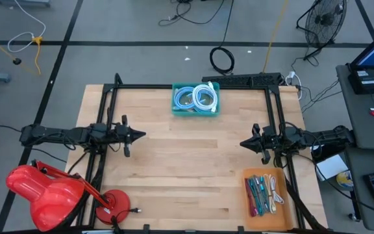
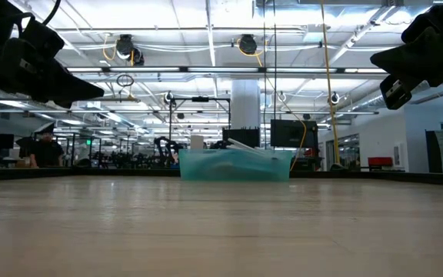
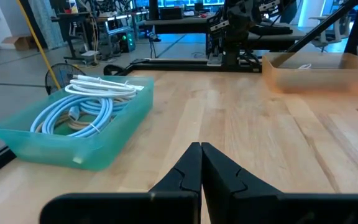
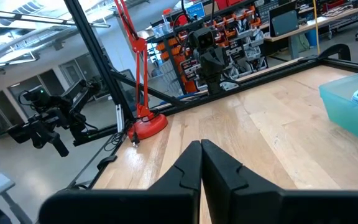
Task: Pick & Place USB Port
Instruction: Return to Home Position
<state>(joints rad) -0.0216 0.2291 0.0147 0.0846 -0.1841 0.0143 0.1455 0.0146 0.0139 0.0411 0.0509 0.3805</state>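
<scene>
A teal bin (image 1: pixel 196 99) sits at the table's far edge, holding coiled pale-blue and white cables (image 3: pixel 82 109); its base rests on the wood. An orange tray (image 1: pixel 265 192) near the right front corner holds several cables and small coloured items. My left gripper (image 1: pixel 141 134) hovers above the table's left side, shut and empty (image 3: pixel 201 149). My right gripper (image 1: pixel 243 142) hovers above the right side, shut and empty (image 4: pixel 201 146). Both point toward the table's middle.
A black metal frame (image 1: pixel 193 86) runs around the table edges. A red lamp (image 1: pixel 50 192) stands at the near left corner on its round base (image 1: pixel 112 203). Bare wood (image 1: pixel 190 169) lies between the two grippers. A power strip (image 1: pixel 242 78) lies behind the far edge.
</scene>
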